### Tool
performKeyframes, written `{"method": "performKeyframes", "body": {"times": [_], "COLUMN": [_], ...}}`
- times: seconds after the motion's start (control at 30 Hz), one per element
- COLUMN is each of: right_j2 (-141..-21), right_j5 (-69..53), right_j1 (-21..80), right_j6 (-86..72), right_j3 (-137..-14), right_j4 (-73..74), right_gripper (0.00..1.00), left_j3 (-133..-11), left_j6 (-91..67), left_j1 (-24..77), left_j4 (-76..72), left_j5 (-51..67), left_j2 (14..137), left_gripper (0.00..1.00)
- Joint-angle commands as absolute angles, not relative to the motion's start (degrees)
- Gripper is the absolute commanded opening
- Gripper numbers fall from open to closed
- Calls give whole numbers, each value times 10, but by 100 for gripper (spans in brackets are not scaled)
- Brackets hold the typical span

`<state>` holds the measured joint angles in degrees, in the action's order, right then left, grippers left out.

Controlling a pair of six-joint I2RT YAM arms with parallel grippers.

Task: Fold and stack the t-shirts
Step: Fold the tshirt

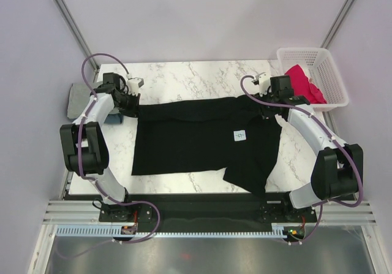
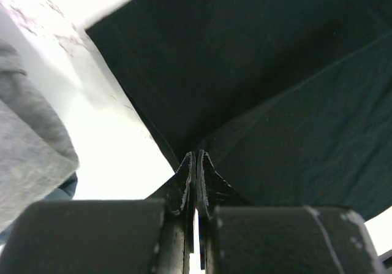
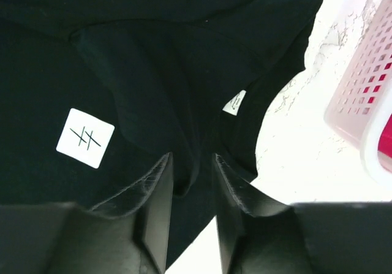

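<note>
Your left fingers (image 2: 182, 188) are clamping the black t-shirt (image 1: 196, 145), lower centre; right fingers (image 3: 156, 194) are standing parted astride it.

The left arm (image 1: 95, 110) and right arm (image 1: 309, 130) have white links, bulky black joints and black bases (image 1: 122, 213). A purple cable (image 1: 103, 55) loops along each. The left gripper (image 2: 195, 157) and right gripper (image 3: 192, 159) have black, tapered fingers (image 3: 158, 194) with scuffed, dusty edges. The housings behind them are matte black with small pale chips.
</note>
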<state>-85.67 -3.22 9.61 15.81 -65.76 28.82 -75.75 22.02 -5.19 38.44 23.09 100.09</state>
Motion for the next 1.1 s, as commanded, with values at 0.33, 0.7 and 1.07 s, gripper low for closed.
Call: {"method": "performKeyframes", "body": {"times": [0.33,0.7,1.07], "right_j2": [-817,-881,-965], "right_j5": [-57,-206,-203], "right_j1": [100,156,179], "right_j6": [156,141,168], "right_j3": [-766,-712,-722], "right_j4": [331,359,370], "right_gripper": [50,44,36], "left_j3": [-754,-760,-739], "left_j6": [151,151,91], "left_j1": [-56,25,27], "left_j4": [400,400,474], "left_j5": [169,169,345], "left_j2": [866,930,1031], "left_gripper": [64,64,66]}}
